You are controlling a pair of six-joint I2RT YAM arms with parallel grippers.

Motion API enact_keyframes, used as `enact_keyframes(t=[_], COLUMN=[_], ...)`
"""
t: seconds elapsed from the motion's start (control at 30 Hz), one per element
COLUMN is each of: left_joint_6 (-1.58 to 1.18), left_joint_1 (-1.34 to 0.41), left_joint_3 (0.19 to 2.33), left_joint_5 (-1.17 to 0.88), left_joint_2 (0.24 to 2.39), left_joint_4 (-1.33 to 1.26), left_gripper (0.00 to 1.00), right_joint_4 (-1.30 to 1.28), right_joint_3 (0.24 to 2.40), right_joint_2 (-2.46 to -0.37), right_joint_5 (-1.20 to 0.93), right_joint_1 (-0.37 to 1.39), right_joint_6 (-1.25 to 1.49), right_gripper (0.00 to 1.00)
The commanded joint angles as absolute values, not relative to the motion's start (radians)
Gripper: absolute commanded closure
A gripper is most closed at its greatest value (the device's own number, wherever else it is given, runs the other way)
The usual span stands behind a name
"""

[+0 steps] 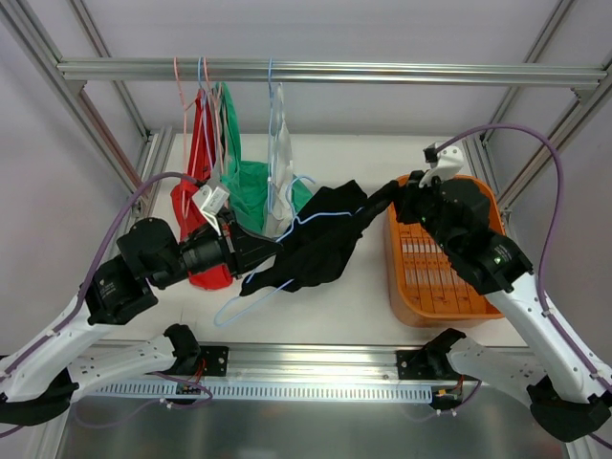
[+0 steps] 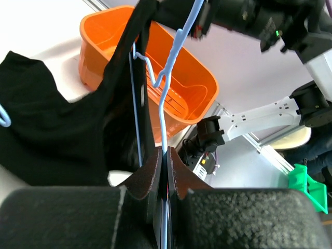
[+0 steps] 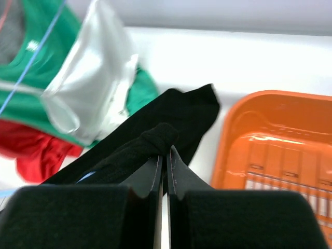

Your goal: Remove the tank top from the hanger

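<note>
One black tank top (image 1: 320,249), three other garments (image 1: 251,186), one basket (image 1: 394,282)

The setting is a robotics lab work cell. A frame of slotted aluminium profile (image 1: 325,72) boxes in a white tabletop (image 1: 368,295), with plain white panels (image 1: 382,29) closing the back. Above and beyond the left tool (image 1: 271,258) and the right tool (image 1: 382,198), the frame's crossbar serves as a clothes rail hung with coloured garments (image 1: 251,186). Behind both tools, their arms are bolted to a metal base rail (image 1: 316,361) at the near edge, and exposed purple cables (image 1: 558,206) loop alongside them. An orange plastic basket (image 1: 449,287) stands just beside the right tool.
</note>
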State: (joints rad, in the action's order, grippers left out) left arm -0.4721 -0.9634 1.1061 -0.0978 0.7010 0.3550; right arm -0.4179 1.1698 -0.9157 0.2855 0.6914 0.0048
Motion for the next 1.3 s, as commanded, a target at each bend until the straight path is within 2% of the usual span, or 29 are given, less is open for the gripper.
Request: enact_keyframes(t=[0.0,0.23,0.33,0.43,0.47,0.53,0.8,0.9,1.03,1.27], left_joint_6=[-0.459,-0.437,-0.425,-0.4,-0.375,-0.342,-0.151,-0.069,-0.009,0.038], left_joint_1=[-0.976,-0.976,-0.976,-0.974,-0.976,-0.976,-0.977,-0.977,-0.977,-0.977], left_joint_3=[1.182,1.256,1.284,1.223,1.157,1.115,1.155,1.161,1.112,1.036], left_joint_5=[-0.143,-0.11,-0.167,-0.179,-0.181,-0.187,-0.155,-0.081,-0.103,-0.109], left_joint_2=[0.699,0.727,0.761,0.756,0.752,0.767,0.985,1.107,1.213,1.187], left_joint_4=[0.301,0.244,0.172,-0.031,-0.204,-0.351,-0.842,-1.0,-1.332,-1.327], left_gripper=[1.0,1.0,1.0,1.0,1.0,1.0,1.0,1.0,1.0,1.0], right_joint_4=[-0.462,-0.453,-0.448,-0.44,-0.43,-0.369,-0.241,-0.264,-0.264,-0.409], right_joint_3=[1.224,1.204,1.239,1.266,1.261,1.22,1.04,0.986,0.92,0.897], right_joint_2=[-0.948,-0.936,-0.959,-0.954,-0.931,-0.896,-0.707,-0.669,-0.66,-0.715], right_joint_5=[0.286,0.103,-0.064,-0.167,-0.228,-0.311,-0.624,-0.649,-0.647,-0.388], right_joint_1=[0.601,0.565,0.548,0.548,0.548,0.546,0.551,0.552,0.597,0.719], right_joint_6=[-0.04,-0.005,0.024,0.063,0.078,0.135,0.264,0.265,0.265,0.144], right_gripper=[1.0,1.0,1.0,1.0,1.0,1.0,1.0,1.0,1.0,1.0])
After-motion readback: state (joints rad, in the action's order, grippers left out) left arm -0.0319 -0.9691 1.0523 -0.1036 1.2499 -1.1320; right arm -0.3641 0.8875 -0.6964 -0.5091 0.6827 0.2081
